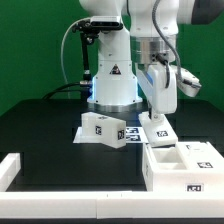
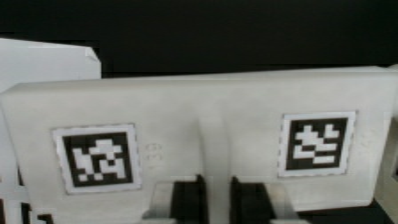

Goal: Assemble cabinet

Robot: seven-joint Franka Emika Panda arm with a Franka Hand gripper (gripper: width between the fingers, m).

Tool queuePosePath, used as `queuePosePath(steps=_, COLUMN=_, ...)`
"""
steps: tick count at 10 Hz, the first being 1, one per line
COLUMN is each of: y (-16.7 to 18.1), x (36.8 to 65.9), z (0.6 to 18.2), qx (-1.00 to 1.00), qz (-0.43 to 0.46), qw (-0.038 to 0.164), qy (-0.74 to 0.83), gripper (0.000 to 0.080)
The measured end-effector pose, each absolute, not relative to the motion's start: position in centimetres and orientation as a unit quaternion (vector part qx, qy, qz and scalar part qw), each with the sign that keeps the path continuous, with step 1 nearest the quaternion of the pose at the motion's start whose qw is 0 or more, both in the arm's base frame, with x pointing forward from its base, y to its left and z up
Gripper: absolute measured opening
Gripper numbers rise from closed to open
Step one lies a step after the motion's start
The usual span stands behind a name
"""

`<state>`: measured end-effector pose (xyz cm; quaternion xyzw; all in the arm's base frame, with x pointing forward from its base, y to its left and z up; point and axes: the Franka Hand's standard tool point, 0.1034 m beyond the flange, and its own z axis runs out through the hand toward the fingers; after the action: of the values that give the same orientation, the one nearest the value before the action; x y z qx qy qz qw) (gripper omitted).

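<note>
My gripper (image 1: 160, 110) hangs at the exterior view's right, just behind the white box shell (image 1: 182, 158) with tagged fronts. In the wrist view the gripper (image 2: 228, 200) has both dark fingers (image 2: 185, 200) close on either side of a thin light strip of a white cabinet panel (image 2: 205, 115) that carries two square tags. The same panel (image 1: 159, 127) shows as a small white piece under the gripper, held above the table. A white tagged block (image 1: 103, 128) stands to the exterior view's left of it.
The marker board (image 1: 84, 136) lies flat under and beside the tagged block. The robot base (image 1: 112, 85) stands behind it. A white L-shaped rail (image 1: 12, 168) runs along the front left and the table's front edge. Another white surface (image 2: 45, 60) shows beyond the panel.
</note>
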<state>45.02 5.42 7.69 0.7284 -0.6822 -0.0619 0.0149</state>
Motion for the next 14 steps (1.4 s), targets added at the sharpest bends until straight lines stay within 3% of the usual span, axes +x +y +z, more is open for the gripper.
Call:
queuePosePath(steps=8, y=4.6, x=45.8, z=8.0, qx=0.728, qz=-0.044, qw=0.004, qy=-0.684, gripper=0.0056)
queuePosePath(steps=10, y=3.9, x=46.1, z=8.0, qx=0.727, qz=0.008, qw=-0.033, qy=-0.685, gripper=0.0056)
queuePosePath(steps=12, y=4.1, x=46.6, z=8.8, qx=0.724, qz=-0.010, qw=-0.037, qy=-0.688, gripper=0.0056)
queuePosePath(steps=14, y=4.1, x=46.4, z=8.6, qx=0.725, qz=-0.011, qw=-0.033, qy=-0.688, gripper=0.0056)
